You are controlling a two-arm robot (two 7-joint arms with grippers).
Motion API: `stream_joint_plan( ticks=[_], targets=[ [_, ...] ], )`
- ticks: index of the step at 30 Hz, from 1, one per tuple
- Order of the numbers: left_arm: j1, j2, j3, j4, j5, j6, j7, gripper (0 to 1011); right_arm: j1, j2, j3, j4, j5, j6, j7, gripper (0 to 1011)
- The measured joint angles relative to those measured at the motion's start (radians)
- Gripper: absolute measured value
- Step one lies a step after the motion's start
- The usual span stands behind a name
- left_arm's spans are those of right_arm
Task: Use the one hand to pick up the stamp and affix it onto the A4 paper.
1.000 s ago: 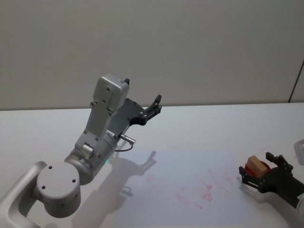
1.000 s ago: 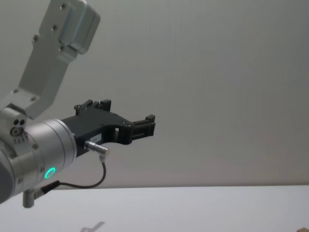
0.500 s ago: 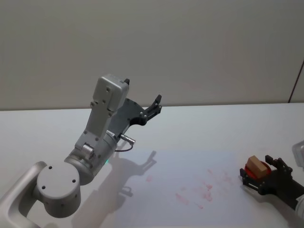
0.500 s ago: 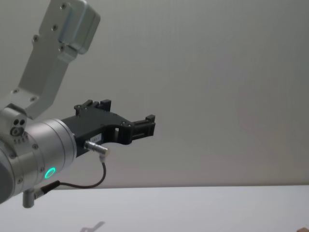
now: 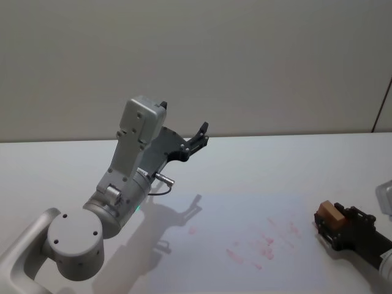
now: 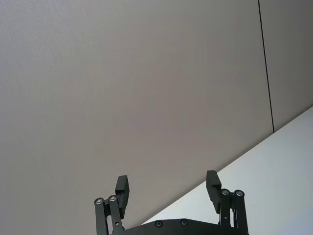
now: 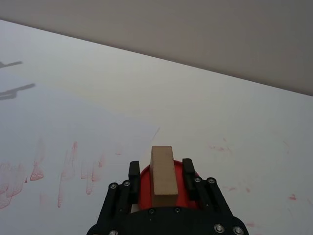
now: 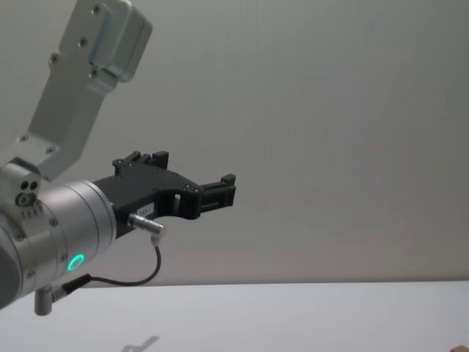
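My right gripper is low over the table at the right edge of the A4 paper, still closing around the stamp. The stamp is a tan-brown block. In the right wrist view the stamp stands between the black fingers with its red base under it, beside the paper. I cannot tell whether it touches the surface. My left gripper is parked, raised high above the table's left half. It stands open with nothing in it and points at the wall.
Red ink marks are smeared across the paper's right half, also seen from the right wrist. A pale part of my right arm shows at the head view's right edge. The left arm's big grey links rise over the left part of the white table.
My right gripper has partly closed around the stamp, so the red base no longer shows from the head. The left arm has not moved.
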Motion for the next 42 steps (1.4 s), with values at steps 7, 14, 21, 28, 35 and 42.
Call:
stream_joint_plan(
  ticks=[7,14,21,28,35,42],
  targets=[
    [0.000,0.000,0.000,0.000,0.000,0.000,0.000,1001,0.006,-0.004,-0.002,0.007,0.000,0.000,0.008,345],
    [0.000,0.000,0.000,0.000,0.000,0.000,0.000,1001,0.011,-0.007,-0.003,0.011,0.000,0.000,0.016,220],
    [0.000,0.000,0.000,0.000,0.000,0.000,0.000,1001,0.014,-0.009,-0.004,0.012,0.001,-0.006,0.023,220],
    [0.000,0.000,0.000,0.000,0.000,0.000,0.000,1001,0.016,-0.014,-0.005,-0.003,0.024,-0.012,0.034,220],
    [0.000,0.000,0.000,0.000,0.000,0.000,0.000,1001,0.014,-0.017,-0.008,-0.042,0.056,-0.010,0.049,220],
    [0.000,0.000,0.000,0.000,0.000,0.000,0.000,1001,0.007,-0.031,-0.025,-0.099,0.079,0.004,0.082,220]
  ],
)
